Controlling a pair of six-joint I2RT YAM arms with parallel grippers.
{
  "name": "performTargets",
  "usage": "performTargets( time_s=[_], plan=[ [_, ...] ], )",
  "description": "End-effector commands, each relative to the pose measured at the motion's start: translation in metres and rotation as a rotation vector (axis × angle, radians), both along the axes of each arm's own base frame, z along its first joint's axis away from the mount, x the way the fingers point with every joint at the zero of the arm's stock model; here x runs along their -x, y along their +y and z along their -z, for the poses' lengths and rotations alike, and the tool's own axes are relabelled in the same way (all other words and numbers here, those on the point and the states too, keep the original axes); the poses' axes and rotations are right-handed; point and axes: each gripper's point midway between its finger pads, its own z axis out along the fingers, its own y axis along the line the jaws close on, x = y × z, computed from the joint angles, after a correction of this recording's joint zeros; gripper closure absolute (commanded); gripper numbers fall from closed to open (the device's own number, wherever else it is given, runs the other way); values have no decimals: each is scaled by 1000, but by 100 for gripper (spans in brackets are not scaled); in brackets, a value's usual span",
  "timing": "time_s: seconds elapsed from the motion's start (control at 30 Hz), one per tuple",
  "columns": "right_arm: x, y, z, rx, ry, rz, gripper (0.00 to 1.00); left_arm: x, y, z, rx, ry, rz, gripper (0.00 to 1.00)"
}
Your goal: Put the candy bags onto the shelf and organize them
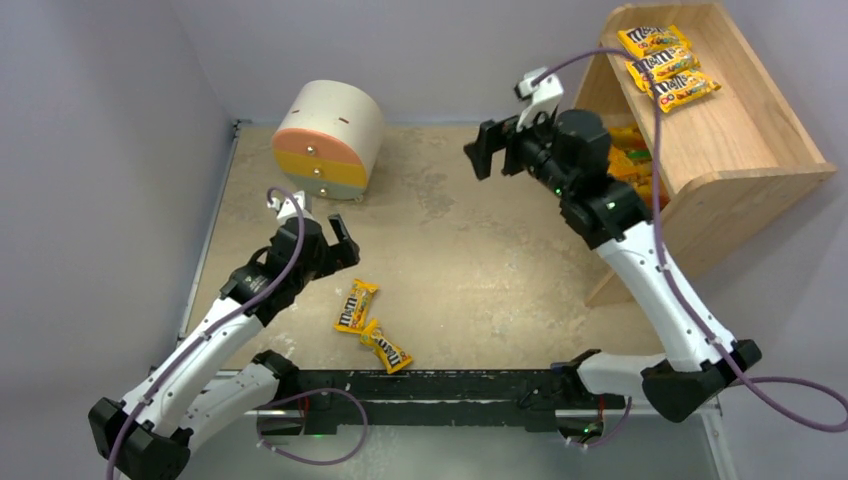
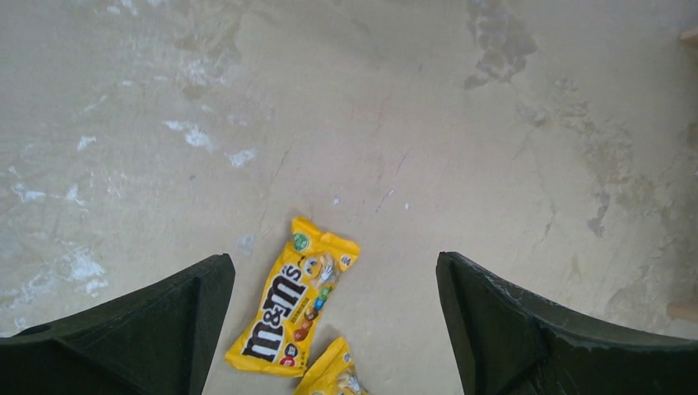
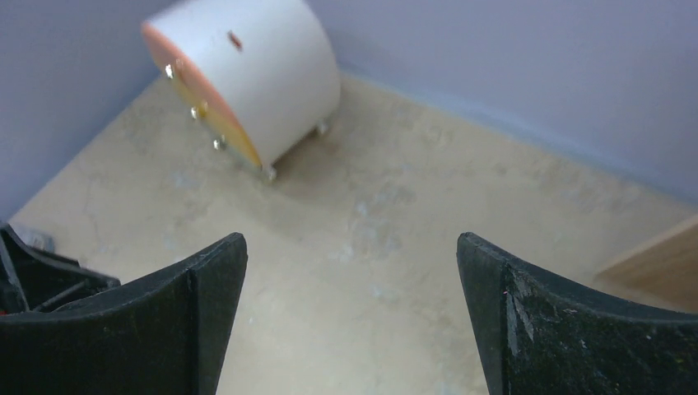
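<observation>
My left gripper (image 2: 333, 262) and right gripper (image 3: 351, 240) are spread and empty, and an M&M's packet (image 2: 288, 309) lies below, between my left fingers (image 2: 156, 329); next I should lower and pinch it.

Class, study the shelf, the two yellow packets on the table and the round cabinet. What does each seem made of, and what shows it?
Shelf: pale unpainted wood, matte; grain shows.
Yellow packets: probably thin plastic film, glossy; crimped ends and printed sheen.
Round cabinet: smooth, even cream surface, painted wood or plastic; unclear which.
</observation>
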Motion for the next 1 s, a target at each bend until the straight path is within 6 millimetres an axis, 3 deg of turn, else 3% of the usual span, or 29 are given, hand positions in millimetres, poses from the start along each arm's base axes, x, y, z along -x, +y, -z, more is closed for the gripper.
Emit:
performTargets(
  time_s=[0.0, 0.17, 0.3, 0.57, 0.97],
  plan=[
    [10, 23, 62, -122, 103, -73, 1, 19, -1, 38, 10, 124, 8, 3],
    [39, 38, 131, -242, 217, -176, 1, 51, -4, 98, 13, 278, 67, 17],
    [71, 51, 162, -257, 322, -313, 1, 61, -4, 128, 22, 317, 77, 22],
    [105, 39, 215, -244, 424, -330, 1, 47, -13, 153, 17, 312, 99, 30],
    [118, 37, 251, -243, 523, -327, 1, 30, -24, 167, -31, 287, 186, 37]
  ],
)
